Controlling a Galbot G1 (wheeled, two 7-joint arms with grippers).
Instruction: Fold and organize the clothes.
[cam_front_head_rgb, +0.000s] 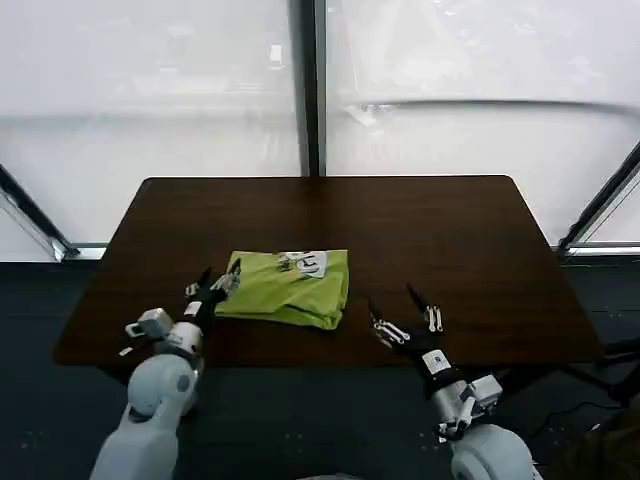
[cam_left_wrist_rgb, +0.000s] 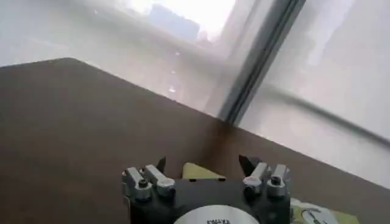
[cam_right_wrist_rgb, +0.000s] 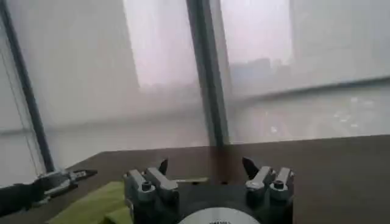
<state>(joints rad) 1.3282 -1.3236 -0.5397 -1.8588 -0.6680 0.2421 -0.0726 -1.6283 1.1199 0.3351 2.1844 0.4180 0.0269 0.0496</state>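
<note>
Here, in the head view, the lime-green T-shirt (cam_front_head_rgb: 288, 287) lies already folded into a compact rectangle on the dark table (cam_front_head_rgb: 460, 240), its small white print (cam_front_head_rgb: 308, 264) facing up at the far edge. The left gripper (cam_front_head_rgb: 222, 279) sits just beside the shirt's left edge, fingers spread, apparently not holding the cloth, while the right gripper (cam_front_head_rgb: 405, 311) hovers well apart from the shirt on its other side, fingers likewise spread and empty. In the left wrist view, the left gripper (cam_left_wrist_rgb: 202, 165) shows open fingers, with a corner of the T-shirt (cam_left_wrist_rgb: 198, 172) lying between and just beyond them. In the right wrist view, the right gripper (cam_right_wrist_rgb: 207, 169) is open too, the green T-shirt (cam_right_wrist_rgb: 91, 207) off to one side, and the other arm's claw (cam_right_wrist_rgb: 64, 179) beyond it. The cotton looks light, soft and limp; it would probably sag or unfold if lifted by one layer, so a pinch through all layers at a folded edge seems safest.
</note>
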